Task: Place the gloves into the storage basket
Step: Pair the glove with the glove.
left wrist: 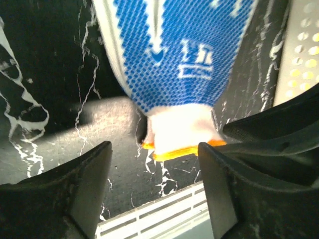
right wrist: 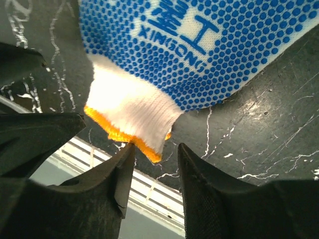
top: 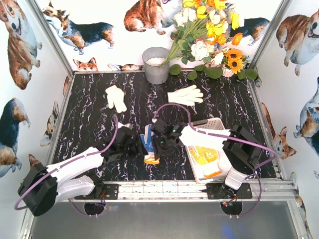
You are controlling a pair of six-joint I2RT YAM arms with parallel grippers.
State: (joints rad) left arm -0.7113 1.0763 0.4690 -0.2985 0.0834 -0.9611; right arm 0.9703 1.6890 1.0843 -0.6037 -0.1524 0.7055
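A blue-dotted glove (top: 147, 141) with a white and orange cuff lies on the black marble table between my two grippers. In the left wrist view the glove (left wrist: 174, 55) sits just ahead of my open left gripper (left wrist: 154, 184), with its cuff near the gap. In the right wrist view the glove (right wrist: 199, 45) has its cuff edge at the tips of my open right gripper (right wrist: 153, 155), not clamped. From above, the left gripper (top: 133, 145) is on the glove's left and the right gripper (top: 159, 143) on its right. The white storage basket (top: 215, 122) holds a yellow-palmed glove (top: 204, 157). Two white gloves (top: 116, 97) (top: 185, 94) lie further back.
A grey metal bucket (top: 156, 64) and a bunch of flowers (top: 209, 30) stand at the back. The metal rail (top: 164, 188) runs along the table's near edge. The right arm reaches across above the basket. The basket wall (left wrist: 300, 55) shows at the right of the left wrist view.
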